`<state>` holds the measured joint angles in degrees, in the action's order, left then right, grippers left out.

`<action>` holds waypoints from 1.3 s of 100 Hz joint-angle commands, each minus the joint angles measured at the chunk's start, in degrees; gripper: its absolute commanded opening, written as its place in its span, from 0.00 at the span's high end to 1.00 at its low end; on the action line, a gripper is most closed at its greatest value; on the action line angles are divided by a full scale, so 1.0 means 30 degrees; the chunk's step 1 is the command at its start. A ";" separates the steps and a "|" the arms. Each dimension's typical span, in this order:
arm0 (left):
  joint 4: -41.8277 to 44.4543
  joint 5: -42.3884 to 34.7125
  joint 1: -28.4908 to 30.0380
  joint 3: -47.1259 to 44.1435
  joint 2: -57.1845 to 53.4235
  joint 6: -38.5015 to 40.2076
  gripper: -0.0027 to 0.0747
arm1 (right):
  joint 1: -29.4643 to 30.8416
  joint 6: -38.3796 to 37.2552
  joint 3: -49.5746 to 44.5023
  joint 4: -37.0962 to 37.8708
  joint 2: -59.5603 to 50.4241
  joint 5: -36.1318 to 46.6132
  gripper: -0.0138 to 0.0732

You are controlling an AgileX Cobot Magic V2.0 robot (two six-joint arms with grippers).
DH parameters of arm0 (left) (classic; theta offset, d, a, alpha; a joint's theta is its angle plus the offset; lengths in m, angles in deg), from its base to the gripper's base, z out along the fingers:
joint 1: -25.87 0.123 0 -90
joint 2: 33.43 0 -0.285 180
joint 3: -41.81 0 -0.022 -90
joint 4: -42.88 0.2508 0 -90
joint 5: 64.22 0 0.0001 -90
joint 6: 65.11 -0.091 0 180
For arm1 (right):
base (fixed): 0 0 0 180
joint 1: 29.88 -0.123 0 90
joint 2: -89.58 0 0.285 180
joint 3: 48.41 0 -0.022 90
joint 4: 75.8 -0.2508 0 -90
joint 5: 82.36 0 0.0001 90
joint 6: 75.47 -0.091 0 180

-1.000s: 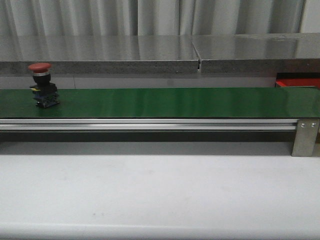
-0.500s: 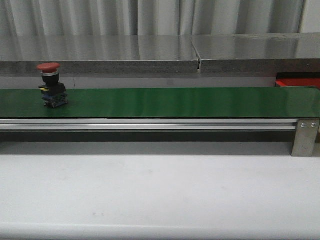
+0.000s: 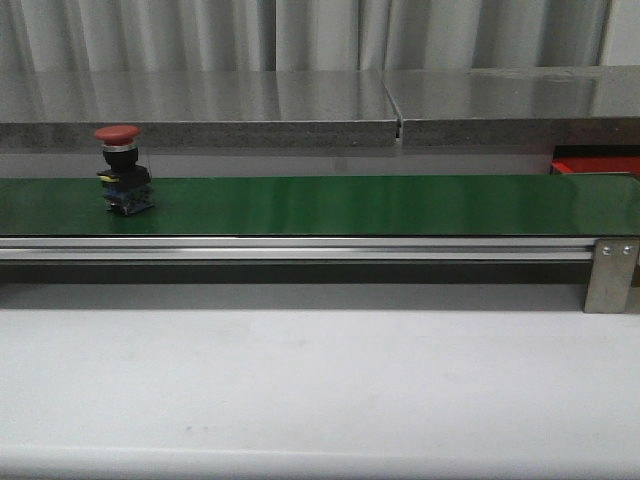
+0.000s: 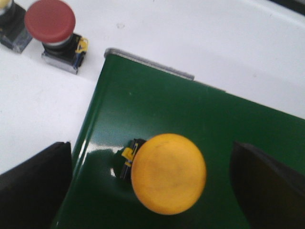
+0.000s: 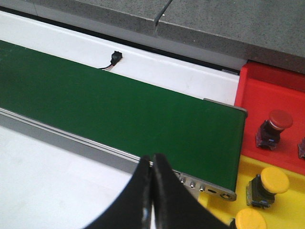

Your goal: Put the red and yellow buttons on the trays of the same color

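Red button (image 3: 123, 170) has ridden rightward along the green belt (image 3: 360, 205); left tool (image 4: 152, 191) wide, right tool (image 5: 152, 191) closed.

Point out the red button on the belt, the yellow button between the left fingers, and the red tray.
red button (image 3: 118, 133), front view, cap.
yellow button (image 4: 168, 173), left wrist view, cap.
red tray (image 5: 257, 90), right wrist view, bare floor.

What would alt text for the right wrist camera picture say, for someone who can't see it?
Closed black gripper hangs over the end of a green conveyor belt. Beside the belt's end sit a red tray holding two red buttons and a yellow tray holding two yellow buttons.
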<state>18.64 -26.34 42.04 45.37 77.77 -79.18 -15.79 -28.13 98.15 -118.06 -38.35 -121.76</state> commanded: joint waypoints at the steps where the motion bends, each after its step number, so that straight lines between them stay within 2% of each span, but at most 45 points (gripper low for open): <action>1: -0.0746 -0.1227 -0.0299 0.0494 -0.2112 -0.0557 0.14 | -0.0008 0.0127 0.0503 -0.0461 -0.0178 0.0808 0.97; 24: -0.0624 -0.1442 -0.1848 0.0376 -0.4707 -0.1714 0.14 | -0.0008 0.0127 0.0503 -0.0461 -0.0178 0.0808 0.97; 38: -0.0580 -0.1620 -0.2639 -0.0802 -0.6518 -0.2030 0.14 | -0.0008 0.0127 0.0503 -0.0461 -0.0178 0.0808 0.97; 80: -0.0863 -0.4545 -0.2733 -0.9869 -1.4948 -0.2111 0.14 | -0.0008 0.0127 0.0503 -0.0461 -0.0178 0.0808 0.97; 100: -0.1588 -0.5261 -0.2733 -1.2938 -1.9079 -0.2111 0.15 | -0.0008 0.0127 0.0503 -0.0461 -0.0178 0.0808 0.97; 107: -0.1684 -0.5216 -0.2773 -1.3683 -2.0220 -0.2111 0.23 | -0.0008 0.0127 0.0503 -0.0461 -0.0178 0.0808 0.97; 114: -0.1896 -0.4991 -0.2773 -1.4270 -2.1109 -0.2111 0.37 | -0.0008 0.0127 0.0503 -0.0461 -0.0178 0.0808 0.97; 130: -0.2210 -0.4000 -0.2773 -1.5305 -2.2368 -0.2111 0.85 | -0.0008 0.0127 0.0503 -0.0461 -0.0178 0.0808 0.97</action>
<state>14.01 -36.54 34.15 -0.84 12.08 -85.58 -15.79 -28.13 98.15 -118.06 -38.35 -121.76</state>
